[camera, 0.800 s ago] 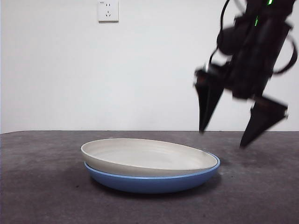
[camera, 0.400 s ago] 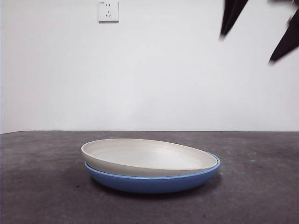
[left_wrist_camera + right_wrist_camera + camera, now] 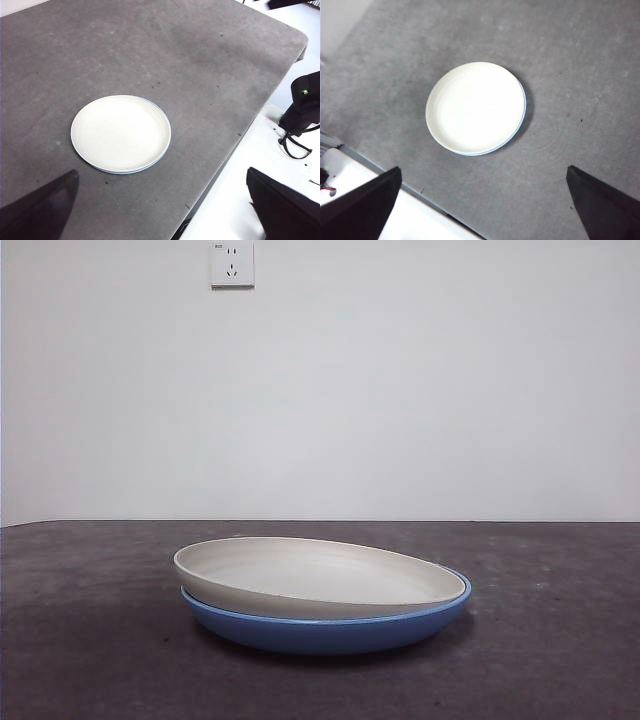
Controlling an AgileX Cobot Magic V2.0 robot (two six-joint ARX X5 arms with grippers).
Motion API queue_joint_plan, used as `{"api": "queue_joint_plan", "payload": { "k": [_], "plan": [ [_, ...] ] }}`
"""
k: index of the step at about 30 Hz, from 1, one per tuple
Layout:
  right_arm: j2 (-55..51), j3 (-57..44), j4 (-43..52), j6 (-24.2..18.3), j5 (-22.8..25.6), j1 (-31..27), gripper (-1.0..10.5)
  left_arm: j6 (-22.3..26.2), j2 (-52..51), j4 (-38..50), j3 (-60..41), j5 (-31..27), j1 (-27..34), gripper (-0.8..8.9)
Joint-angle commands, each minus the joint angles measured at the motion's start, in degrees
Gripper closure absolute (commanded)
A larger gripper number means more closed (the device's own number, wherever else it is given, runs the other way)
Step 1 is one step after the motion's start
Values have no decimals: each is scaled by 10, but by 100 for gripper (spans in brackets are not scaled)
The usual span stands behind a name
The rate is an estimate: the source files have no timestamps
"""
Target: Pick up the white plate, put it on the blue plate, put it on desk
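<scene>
While the desk (image 3: 90,660) spreads wide, you have the white plate (image 3: 315,575) nested in the blue plate (image 3: 330,630), tilted. Both grippers hang high above that stack, well apart from it: left gripper (image 3: 160,210) and right gripper (image 3: 482,207), jaws spread, empty.

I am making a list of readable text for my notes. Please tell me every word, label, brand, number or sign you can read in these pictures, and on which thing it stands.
White square wall socket plate: a tiny dark mark at its upper left corner, too small to read.
Round matte cream-white plate: no text.
Round glossy blue plate under it: no text.
Dark grey mottled desk: no text.
Both wrist views: no readable text.
</scene>
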Motion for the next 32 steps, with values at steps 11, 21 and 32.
{"api": "queue_joint_plan", "payload": {
  "k": [11, 21, 32],
  "plan": [
    [-130, 12, -72, -36, 2, 3, 366, -11, 3, 2, 7, -2, -5, 187],
    [-132, 12, -66, -38, 2, 3, 546, -10, 3, 2, 7, -2, -5, 384],
    [-132, 12, -59, -54, -2, 3, 928, -27, 3, 3, 7, -2, -5, 794]
  ]
}}
